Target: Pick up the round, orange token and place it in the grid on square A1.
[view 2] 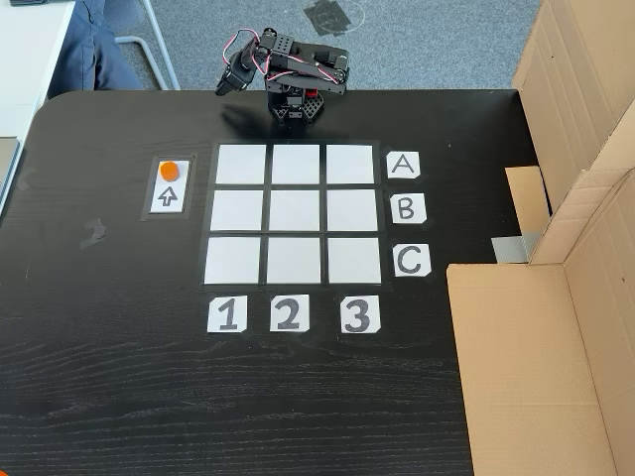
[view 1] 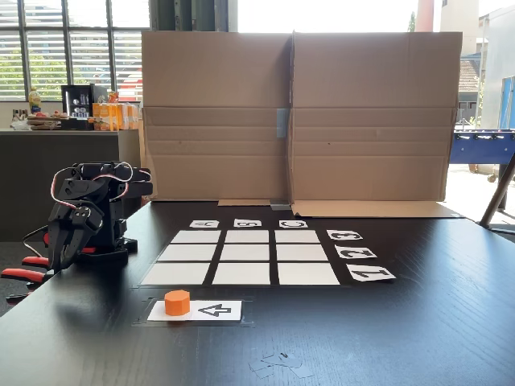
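The black wood-grain desk (view 2: 119, 397) carries everything, with a folded brown cardboard screen (view 1: 298, 112) standing along one edge. Taking the three-by-three grid of blank white paper rectangles (view 2: 295, 211) as the landmark: in a fixed view from above, the folded black arm with its tool (view 2: 230, 83) sits just beyond the grid's A row, well apart from the token. The white paper strip with a black arrow (view 2: 169, 190) lies beside the grid's column-1 side, level with the A and B rows. The small bright orange plastic puck (view 2: 170, 170) rests on that strip, at the end nearer the arm, right at the arrow's tip. Square A1 (view 2: 240, 164), the blank white cell where row A meets column 1, is the grid cell closest to the token, only a dark gap away.

The tool is tucked down against the arm, and I cannot tell how far its jaws stand apart; it holds nothing.

The step in hand looks to be the reach. It would go best by unfolding over the strip, spreading the jaws wider than the puck, and descending straight so the fingers straddle it without nudging it off the paper.

The token (view 1: 177, 302) stands upright, flat face up. Being round with faceted sides, it has no long axis across the desk, so any approach angle should serve.
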Robot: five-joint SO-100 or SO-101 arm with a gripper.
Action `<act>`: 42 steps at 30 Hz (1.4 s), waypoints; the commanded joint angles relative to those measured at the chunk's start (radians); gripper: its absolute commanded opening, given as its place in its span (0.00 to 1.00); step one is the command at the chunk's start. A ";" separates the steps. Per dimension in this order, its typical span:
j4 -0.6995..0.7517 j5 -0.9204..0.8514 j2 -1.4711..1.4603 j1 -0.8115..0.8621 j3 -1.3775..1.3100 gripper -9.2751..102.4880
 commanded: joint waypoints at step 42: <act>-0.020 -0.100 -1.003 -0.192 -0.950 0.29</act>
